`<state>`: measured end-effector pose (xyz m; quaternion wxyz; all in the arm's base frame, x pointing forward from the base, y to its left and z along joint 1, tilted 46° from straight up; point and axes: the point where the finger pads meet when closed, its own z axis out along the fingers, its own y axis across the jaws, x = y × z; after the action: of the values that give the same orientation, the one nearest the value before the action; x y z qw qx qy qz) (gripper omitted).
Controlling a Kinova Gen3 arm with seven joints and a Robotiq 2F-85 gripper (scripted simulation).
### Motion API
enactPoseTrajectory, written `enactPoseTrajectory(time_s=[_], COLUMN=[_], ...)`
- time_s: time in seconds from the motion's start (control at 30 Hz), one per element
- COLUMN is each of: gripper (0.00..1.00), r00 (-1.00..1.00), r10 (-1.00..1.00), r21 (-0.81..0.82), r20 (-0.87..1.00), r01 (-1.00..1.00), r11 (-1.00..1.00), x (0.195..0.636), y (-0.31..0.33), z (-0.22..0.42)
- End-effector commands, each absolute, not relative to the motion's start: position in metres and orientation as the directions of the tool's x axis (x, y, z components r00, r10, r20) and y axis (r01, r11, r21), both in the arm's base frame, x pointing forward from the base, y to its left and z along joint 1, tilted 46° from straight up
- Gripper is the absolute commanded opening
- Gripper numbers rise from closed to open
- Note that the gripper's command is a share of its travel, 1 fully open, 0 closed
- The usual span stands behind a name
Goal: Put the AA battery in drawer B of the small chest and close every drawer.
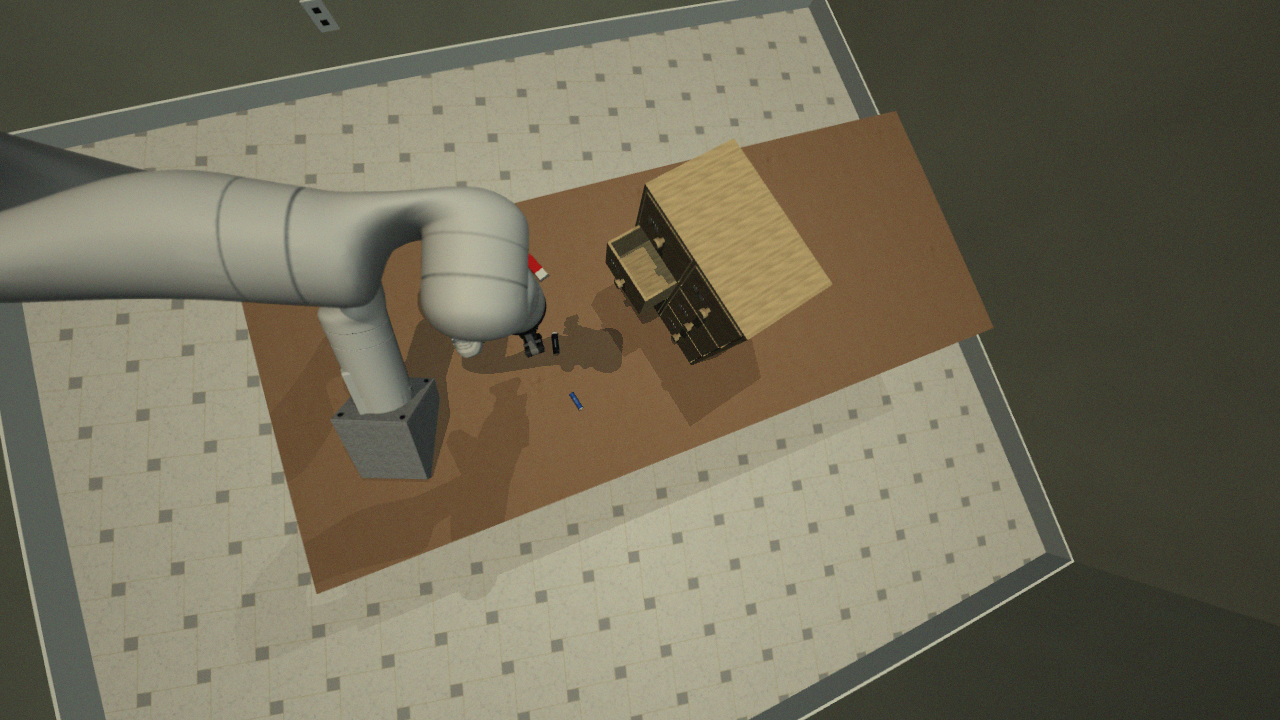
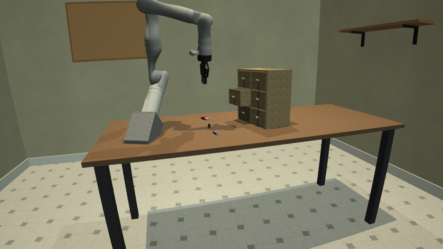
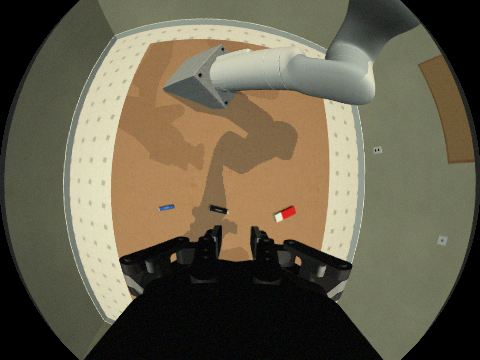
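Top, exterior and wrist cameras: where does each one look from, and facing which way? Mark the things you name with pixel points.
Top: above the table [image 1: 850, 205] [image 2: 340, 120] [image 3: 150, 185], facing down; arm and end effector [image 1: 533, 343] [image 2: 204, 83] [image 3: 236, 234] show.
Exterior: beside the table, facing across it; arm, end effector show.
Wrist: by the end effector, facing down; fingers, arm and base show.
Top and exterior share the chest [image 1: 742, 232] [image 2: 278, 99].

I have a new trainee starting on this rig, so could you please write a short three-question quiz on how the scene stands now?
1. True or false: the gripper is holding the blue cylinder.
2. Multiple choice: how many drawers of the chest stand pulled out? (a) none (b) one (c) three
3. Fill in the blank: the block lying on the table is white and ____.

Key: 1. false; 2. b; 3. red
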<state>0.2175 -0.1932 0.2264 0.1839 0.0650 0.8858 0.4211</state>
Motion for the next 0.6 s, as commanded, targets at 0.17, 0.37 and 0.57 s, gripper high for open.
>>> enactPoseTrajectory(time_s=[0.17,0.37,0.57], gripper=[0.33,0.33,0.33], r00=[-0.919,-0.913,-0.907], r10=[0.230,0.185,0.153], r21=[0.714,0.664,0.628], r20=[-0.322,-0.364,-0.392], r01=[-0.076,-0.116,-0.142], r11=[0.696,0.739,0.765], x=[0.2115,0.2088,0.2069], y=[-0.1960,-0.1972,-0.1981], z=[0.2287,0.2296,0.2302])
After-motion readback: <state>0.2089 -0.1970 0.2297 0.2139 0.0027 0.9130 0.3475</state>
